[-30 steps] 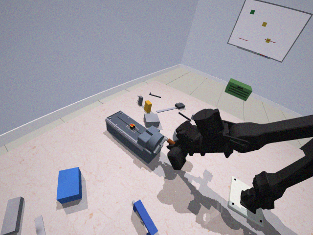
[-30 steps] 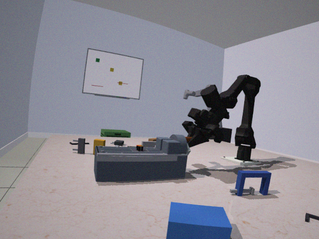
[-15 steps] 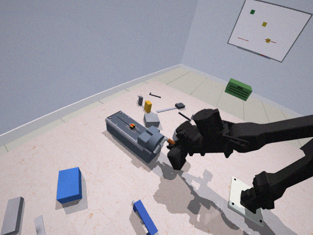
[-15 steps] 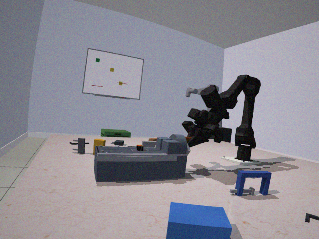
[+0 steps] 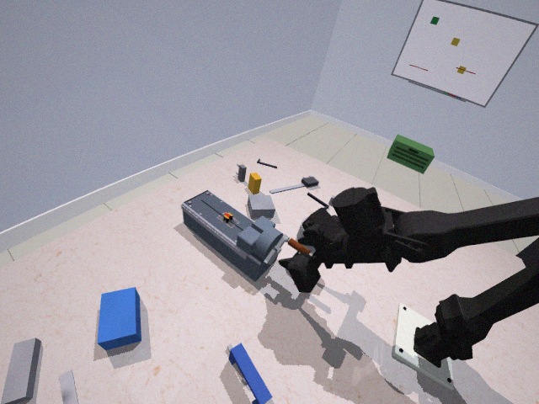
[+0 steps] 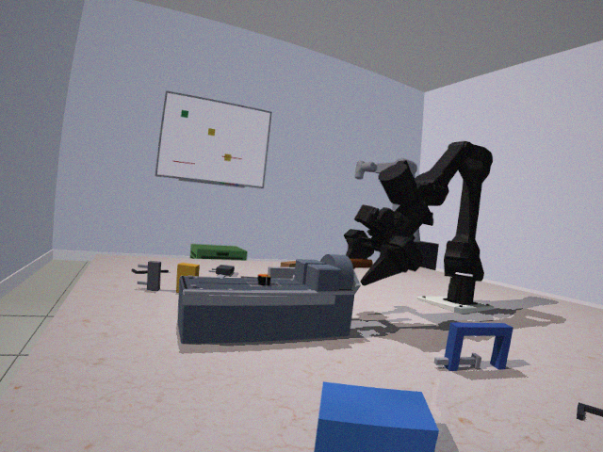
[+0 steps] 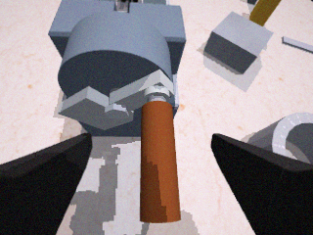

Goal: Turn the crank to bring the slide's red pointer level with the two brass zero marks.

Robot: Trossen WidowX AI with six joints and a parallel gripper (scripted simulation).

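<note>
The blue-grey machine (image 5: pixel 221 243) (image 6: pixel 263 318) (image 7: pixel 122 31) has a slotted top. Its small red pointer (image 5: pixel 226 215) appears between the two brass marks, about level with them; the exact alignment is too small to tell. In the exterior view pointer and marks blend together. A pale crank arm (image 7: pixel 134 95) on the round end carries the orange-brown handle (image 5: pixel 299 246) (image 6: pixel 361 263) (image 7: pixel 158 162). My gripper (image 7: pixel 153 139) is open, one black finger on each side of the handle, with visible gaps to both in the wrist view.
A grey block (image 5: pixel 261 205) (image 7: pixel 238 41) and a yellow block (image 5: pixel 254 183) (image 6: pixel 187 277) stand beside the machine. A grey ring-shaped thing (image 7: pixel 281 134) lies right of the handle. A blue box (image 5: pixel 120 317) (image 6: pixel 375 413) and a blue bridge shape (image 5: pixel 251 374) (image 6: pixel 480 329) stand on the other side.
</note>
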